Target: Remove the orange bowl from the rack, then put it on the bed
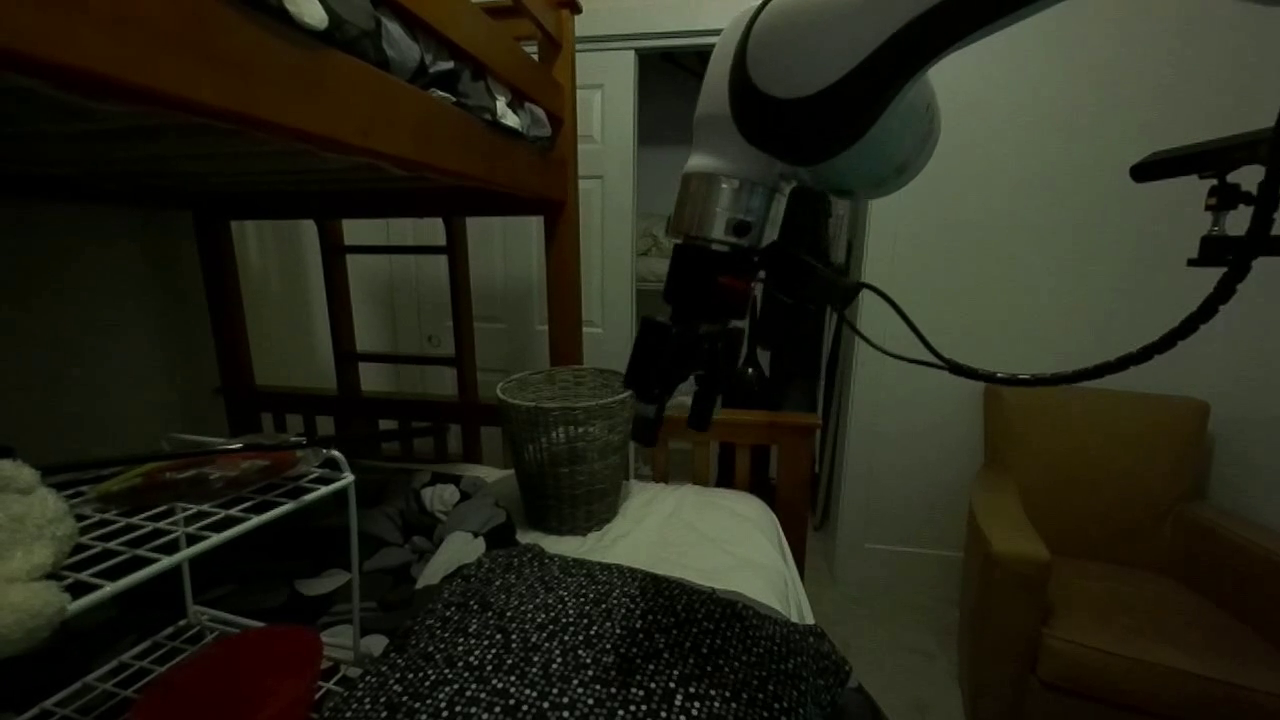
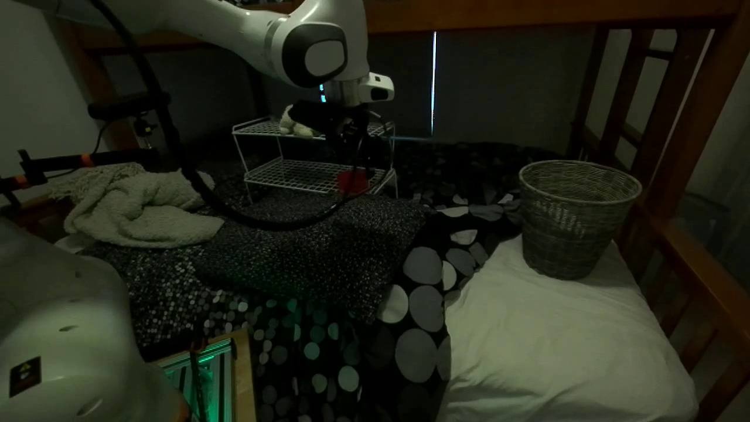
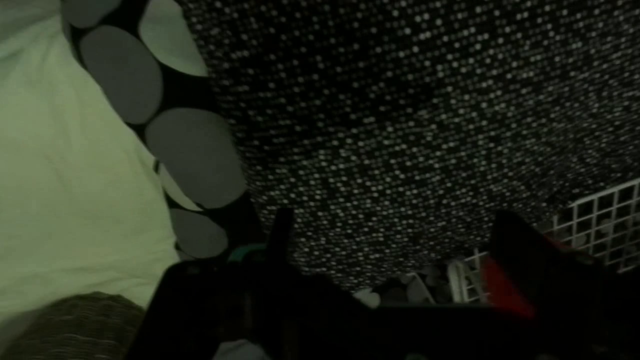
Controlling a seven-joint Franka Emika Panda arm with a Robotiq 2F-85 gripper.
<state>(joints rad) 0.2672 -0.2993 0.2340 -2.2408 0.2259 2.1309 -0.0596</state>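
The red-orange bowl [image 1: 235, 680] rests on the lower shelf of the white wire rack [image 1: 220, 540]. In an exterior view the bowl [image 2: 353, 183] sits at one end of that shelf of the rack [image 2: 287, 186]. My gripper [image 1: 675, 420] hangs in the air above the bed [image 1: 620, 640], apart from the bowl. In the wrist view its fingers [image 3: 395, 215] are wide apart with nothing between them. The bowl [image 3: 502, 290] shows there partly hidden behind a finger. The speckled bed cover [image 3: 400, 125] fills much of that view.
A grey woven wastebasket [image 1: 565, 450] stands on a white pillow [image 2: 562, 340], close to the gripper in an exterior view. A plush toy [image 1: 30, 550] and a plastic-wrapped item [image 1: 220, 470] lie on the rack's top shelf. The upper bunk [image 1: 300, 110] overhangs. A blanket [image 2: 140, 205] lies bunched.
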